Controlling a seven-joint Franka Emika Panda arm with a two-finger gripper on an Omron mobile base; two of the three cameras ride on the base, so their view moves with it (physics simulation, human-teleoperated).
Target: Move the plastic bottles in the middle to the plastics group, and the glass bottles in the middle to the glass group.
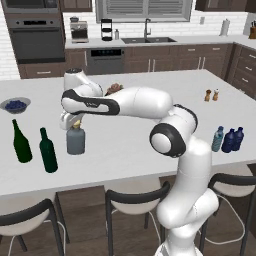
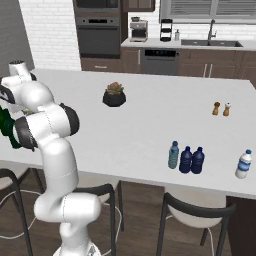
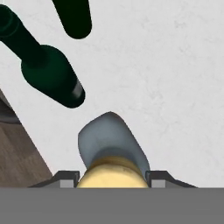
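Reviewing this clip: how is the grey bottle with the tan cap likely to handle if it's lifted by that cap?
The grey bottle looks rigid and glass-like, so probably heavy for its size and breakable. The pincer sits at the tan cap, a high hold, so the body may swing. Its squat, broad base should resist tipping once set down.

White arm point(image 2: 47, 125) at left, three blue bottles point(image 2: 186, 158) grouped on desk point(image 2: 150, 120), shakers point(image 2: 221, 108) behind, potted plant point(image 2: 114, 95) centred.

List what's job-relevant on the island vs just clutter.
Job: grey tan-capped bottle, held at the cap by the fingers; two green wine bottles; blue plastic bottles; white-and-blue plastic bottle.
Clutter: shakers, potted succulent, blueberry bowl.
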